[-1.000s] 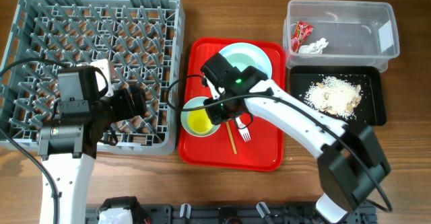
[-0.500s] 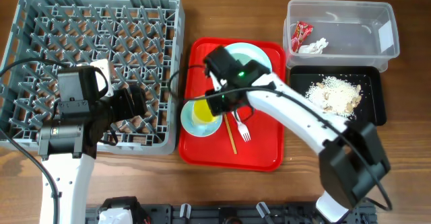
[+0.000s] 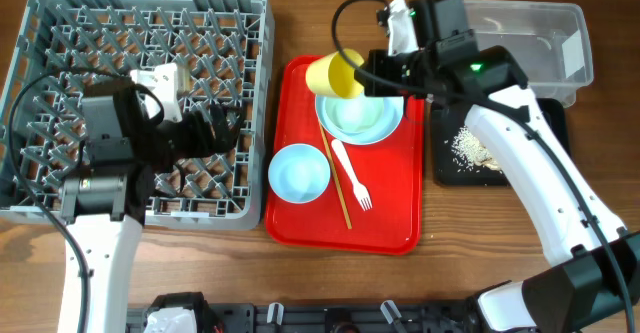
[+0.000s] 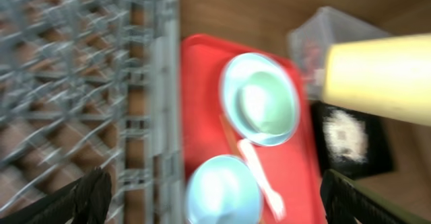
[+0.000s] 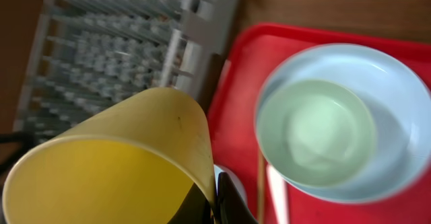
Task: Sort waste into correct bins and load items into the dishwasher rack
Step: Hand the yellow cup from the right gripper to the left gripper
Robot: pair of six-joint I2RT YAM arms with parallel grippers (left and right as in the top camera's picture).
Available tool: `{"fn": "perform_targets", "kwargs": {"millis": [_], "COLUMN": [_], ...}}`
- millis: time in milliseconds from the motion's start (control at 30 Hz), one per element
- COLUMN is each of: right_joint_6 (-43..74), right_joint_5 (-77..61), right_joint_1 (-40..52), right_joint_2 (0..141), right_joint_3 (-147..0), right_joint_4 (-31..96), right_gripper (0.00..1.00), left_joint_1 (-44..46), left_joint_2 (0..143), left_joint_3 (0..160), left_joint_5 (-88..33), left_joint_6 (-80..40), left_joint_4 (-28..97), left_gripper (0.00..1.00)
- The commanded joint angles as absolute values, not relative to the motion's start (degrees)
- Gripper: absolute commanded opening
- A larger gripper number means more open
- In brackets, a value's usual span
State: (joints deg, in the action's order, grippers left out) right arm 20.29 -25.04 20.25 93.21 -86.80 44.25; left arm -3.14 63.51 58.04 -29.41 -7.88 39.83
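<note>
Overhead view: the yellow cup (image 3: 335, 73) hangs tilted on its side above the 12 o'clock edge of the red tray (image 3: 395, 228).
Right pincer (image 3: 360, 73): clamped on the cup's rim; the right wrist view shows the dark fingers (image 5: 225, 197) pinching the wall.
Left pincer (image 3: 222, 131): fingers apart, holding nothing, over the 3 o'clock side of the rack (image 3: 60, 33).
Rack position: at 9 o'clock from the red tray, just beside it.
Plate (image 3: 385, 93): on the tray's 12 o'clock end, with one mint bowl (image 3: 355, 121) sitting in it.
Second bowl (image 3: 299, 171): on the tray's 9 o'clock side, upright.
Fork (image 3: 352, 173) and chopstick (image 3: 337, 183): flat on the tray side by side, chopstick on the 9 o'clock side.
Clear tub (image 3: 550, 43): at 2 o'clock from the tray, partly hidden by the right arm.
Black tray (image 3: 445, 168): at 3 o'clock from the red tray, holding rice scraps (image 3: 470, 151).
</note>
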Motion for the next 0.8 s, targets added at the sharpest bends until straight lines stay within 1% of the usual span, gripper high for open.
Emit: {"fn": "perform_targets", "kwargs": {"millis": [0,100,233,400,500,567,667,767], "right_joint_6": [19.6,20.2,21.2,22.4,23.0,22.9,22.9,22.9], "right_joint_5": [-40.9,-47.0,-54.9,-63.2,-64.8,-66.5,-71.7,-76.7], "right_joint_1": [18.8,18.2,17.7,17.7,17.7,17.7,17.8,17.8], "right_joint_2": [93.5,93.5,93.5,93.5,93.5,93.5,93.5,93.5], "right_joint_3": [-86.9,-86.9,-86.9,-86.9,-86.9,-86.9,-86.9,-86.9], "right_joint_4": [40.9,39.4,38.2,36.4,35.8,35.5,34.3,32.7], "right_gripper": [0.04,0.04,0.04,0.05,0.04,0.04,0.04,0.05], "left_joint_1": [-3.5,-3.5,-3.5,-3.5,-3.5,-3.5,-3.5,-3.5], "left_joint_2": [66.3,68.4,71.2,73.0,73.1,73.1,73.1,73.1], "left_joint_3": [58.7,58.7,58.7,58.7,58.7,58.7,58.7,58.7], "left_joint_5": [-43.7,-50.2,-61.8,-75.8,-80.6,-84.4,-90.2,-90.3], "left_joint_6": [-8.2,-8.2,-8.2,-8.2,-8.2,-8.2,-8.2,-8.4], "left_joint_4": [35.4,31.4,25.0,14.9,10.9,8.2,4.6,4.2], "left_gripper": [1.00,1.00,0.98,0.93,0.88,0.87,0.87,0.88]}}
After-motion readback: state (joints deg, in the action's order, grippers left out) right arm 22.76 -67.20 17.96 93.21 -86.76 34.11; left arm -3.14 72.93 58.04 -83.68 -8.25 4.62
